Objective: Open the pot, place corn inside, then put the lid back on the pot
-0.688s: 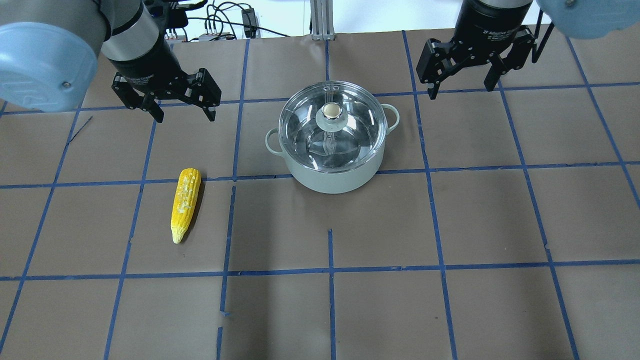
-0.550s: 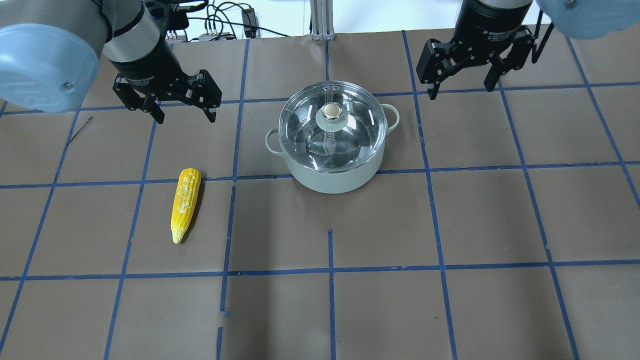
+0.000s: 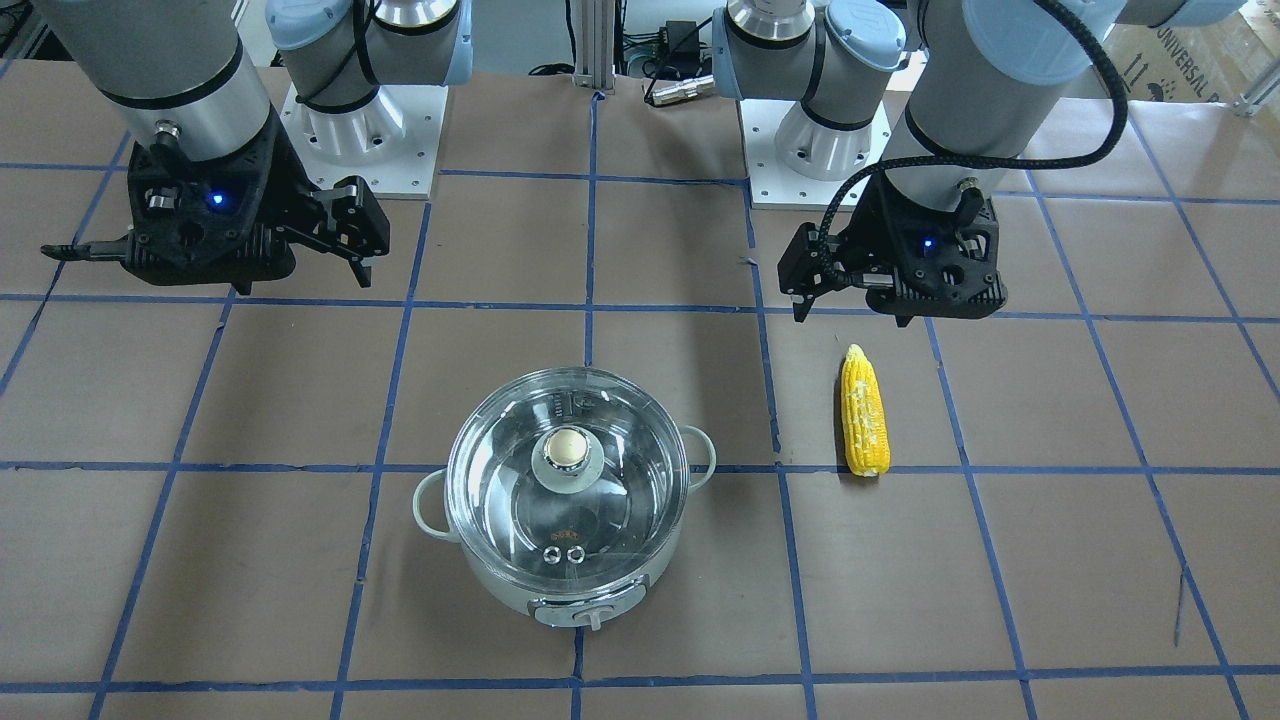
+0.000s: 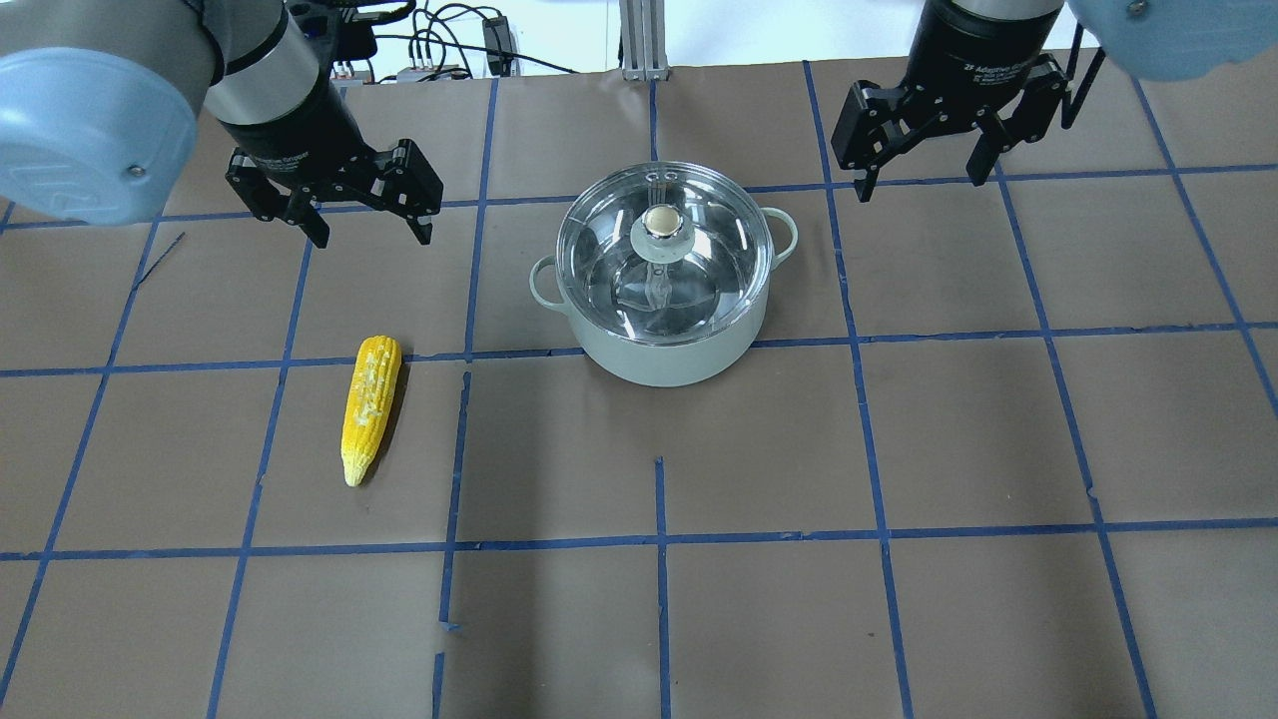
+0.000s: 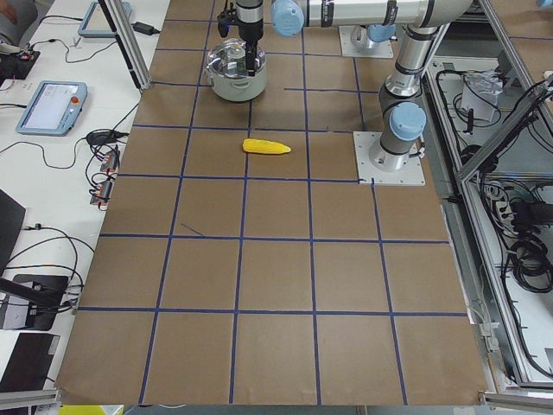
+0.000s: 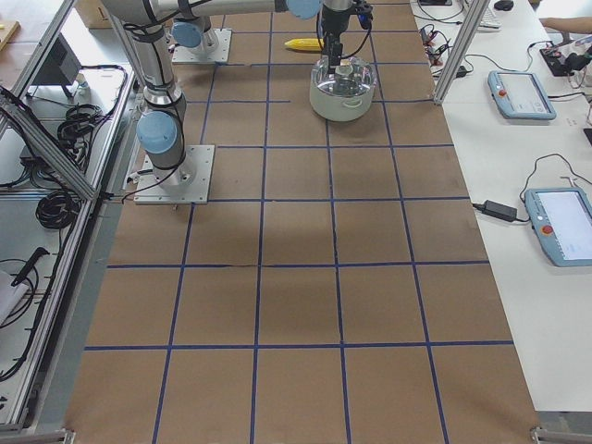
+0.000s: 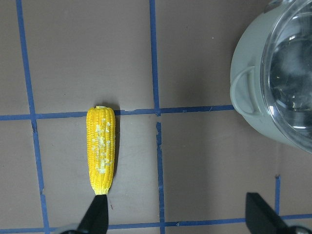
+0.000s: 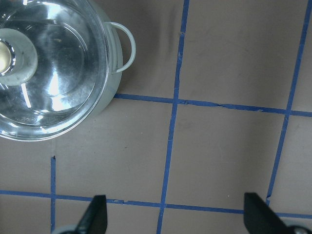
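Observation:
The pale pot point(image 4: 659, 361) stands mid-table with the clear glass lid point(image 4: 699, 270) on it, its beige knob point(image 4: 660, 220) on top. The yellow corn point(image 4: 370, 407) lies flat on the table to the pot's left, tapered end pointing toward me. My left gripper point(image 4: 371, 238) is open and empty, hovering behind the corn; the left wrist view shows the corn point(image 7: 101, 151) just ahead of one finger. My right gripper point(image 4: 924, 187) is open and empty, hovering behind and to the right of the pot; the right wrist view shows the lid point(image 8: 63, 83) at upper left.
The table is covered in brown paper point(image 4: 759, 599) with a grid of blue tape. Cables and a metal post point(image 4: 639, 40) sit beyond the back edge. The arm bases point(image 3: 360, 140) stand on white plates on the robot's side.
Both grippers have shifted only very slightly. The pot, lid and corn have not moved.

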Tool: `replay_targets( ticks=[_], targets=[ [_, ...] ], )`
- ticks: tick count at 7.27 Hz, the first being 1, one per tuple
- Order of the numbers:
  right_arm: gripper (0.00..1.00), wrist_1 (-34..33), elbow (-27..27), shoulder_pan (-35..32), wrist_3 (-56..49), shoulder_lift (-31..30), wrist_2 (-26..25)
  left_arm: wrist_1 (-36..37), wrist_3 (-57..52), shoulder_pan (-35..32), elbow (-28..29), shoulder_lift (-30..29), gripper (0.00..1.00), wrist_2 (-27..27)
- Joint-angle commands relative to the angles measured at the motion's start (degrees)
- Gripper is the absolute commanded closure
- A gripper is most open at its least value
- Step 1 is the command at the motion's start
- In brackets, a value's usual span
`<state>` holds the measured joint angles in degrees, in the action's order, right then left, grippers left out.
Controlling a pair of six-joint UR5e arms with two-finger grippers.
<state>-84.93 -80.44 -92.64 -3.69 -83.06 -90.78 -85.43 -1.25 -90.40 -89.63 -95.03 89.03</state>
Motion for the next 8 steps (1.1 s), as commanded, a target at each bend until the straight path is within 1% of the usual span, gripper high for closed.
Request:
replay_targets(
  ticks=[1, 2, 3, 4, 5, 6, 8],
  targets=[
    [0.00, -0.5, -0.1, 0.5, -0.3, 0.4, -0.3, 0.9, -0.2, 0.2, -0.2, -0.6, 0.00, -0.1],
    [0.00, -0.8, 1.5, 0.4, 2.7, 0.9, 0.2, 0.9, -0.9, 0.7, -0.3, -0.4, 0.00, 0.0],
    [0.00, -0.8, 2.2, -1.5, 10.1, 2.6, 1.6, 1.1, -3.5, 1.4, -0.6, -1.1, 0.00, 0.1],
    [0.00, -2.9, 2.7, -5.4, 11.9, 5.5, 2.0, 3.7, -5.8, 2.1, -1.9, -2.6, 0.00, 0.1],
    [0.00, -6.3, 2.9, -9.0, 13.3, 9.3, 1.4, 7.9, -6.1, 3.2, -4.5, -3.8, 0.00, 0.1],
    [0.00, -11.6, 3.7, -10.4, 15.6, 12.5, 1.2, 12.4, -6.9, 3.6, -9.3, -3.8, 0.00, 0.1],
    [0.02, -13.7, 2.9, -14.4, 21.5, 14.1, 1.5, 31.1, -8.7, 4.0, -21.1, -3.9, 0.00, 0.2]
  ],
)
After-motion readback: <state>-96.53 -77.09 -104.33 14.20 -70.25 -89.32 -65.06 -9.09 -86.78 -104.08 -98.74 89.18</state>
